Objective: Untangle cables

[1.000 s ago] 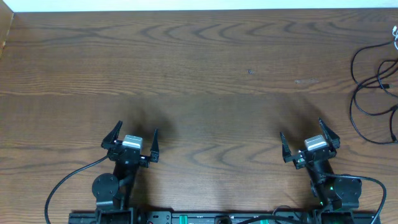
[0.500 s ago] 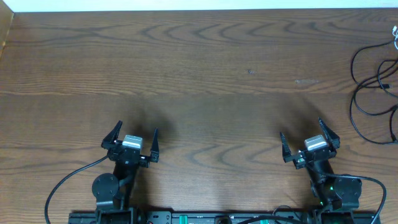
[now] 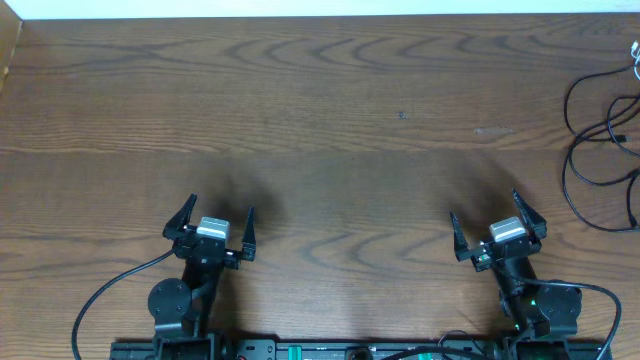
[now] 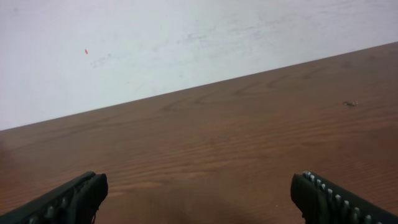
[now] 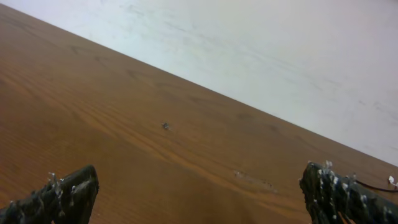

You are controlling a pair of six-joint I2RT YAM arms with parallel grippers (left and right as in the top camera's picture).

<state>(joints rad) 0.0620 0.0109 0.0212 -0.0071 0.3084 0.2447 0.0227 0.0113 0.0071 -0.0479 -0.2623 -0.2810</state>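
The wooden table is filling the overhead view, and I am sitting at its near edge with both arms drawn in. My left gripper is standing near the left and my right gripper near the right. Both are holding their fingers spread wide and clasping nothing. The cables are lying at the far right edge of the table, well apart from both grippers. They are thin black cords looping over one another and running out of the picture on the right, closer to my right gripper than to my left. Only the overhead view is showing those loops. My left wrist camera is showing just my left fingers at the bottom corners, the wood, and a white wall behind it. My right wrist camera is catching only a thin bit of cord and a small whitish piece at its right edge, just past my right fingertip. A tiny speck is lying on the wood farther out between the arms, and it is showing in both wrist views too.
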